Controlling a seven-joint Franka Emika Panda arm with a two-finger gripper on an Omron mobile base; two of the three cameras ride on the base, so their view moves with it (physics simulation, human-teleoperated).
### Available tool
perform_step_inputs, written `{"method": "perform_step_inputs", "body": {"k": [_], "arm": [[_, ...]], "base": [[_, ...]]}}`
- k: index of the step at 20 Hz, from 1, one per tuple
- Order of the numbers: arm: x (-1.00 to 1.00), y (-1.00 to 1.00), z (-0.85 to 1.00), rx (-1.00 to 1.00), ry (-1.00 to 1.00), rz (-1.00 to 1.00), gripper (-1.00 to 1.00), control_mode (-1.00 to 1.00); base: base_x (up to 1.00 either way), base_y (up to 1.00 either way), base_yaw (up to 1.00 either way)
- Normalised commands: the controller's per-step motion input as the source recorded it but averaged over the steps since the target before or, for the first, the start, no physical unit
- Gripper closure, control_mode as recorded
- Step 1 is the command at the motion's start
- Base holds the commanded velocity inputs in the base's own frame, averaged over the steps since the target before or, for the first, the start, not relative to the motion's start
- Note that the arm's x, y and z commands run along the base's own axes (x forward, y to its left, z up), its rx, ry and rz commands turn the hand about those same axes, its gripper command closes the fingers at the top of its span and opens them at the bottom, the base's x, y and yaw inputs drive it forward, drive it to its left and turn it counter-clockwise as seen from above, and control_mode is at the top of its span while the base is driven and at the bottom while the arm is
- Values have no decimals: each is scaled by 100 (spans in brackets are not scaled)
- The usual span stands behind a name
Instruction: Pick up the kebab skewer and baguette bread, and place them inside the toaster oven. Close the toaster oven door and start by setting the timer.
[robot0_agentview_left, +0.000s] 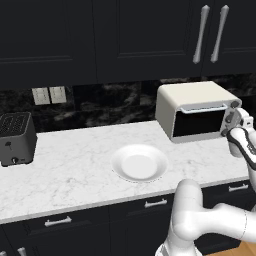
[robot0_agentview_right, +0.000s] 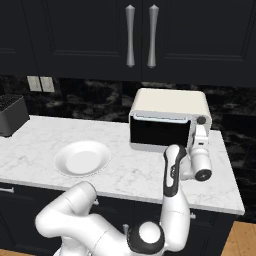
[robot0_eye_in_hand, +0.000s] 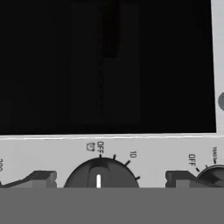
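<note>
Hand (robot0_eye_in_hand: 105, 180) wide at "OFF"-marked timer knob (robot0_eye_in_hand: 99, 177)

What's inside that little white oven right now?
The toaster oven has its door shut, and the glass is dark, so nothing inside can be made out. The open gripper sits at its knobs.
</note>
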Motion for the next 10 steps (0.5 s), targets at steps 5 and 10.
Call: {"method": "perform_step_inputs", "body": {"k": [5,10], "arm": [[0,0,-4,0,0,0,-100,-100],[0,0,0,0,0,0,100,-100]], "base": [[0,0,0],[0,0,0]]}}
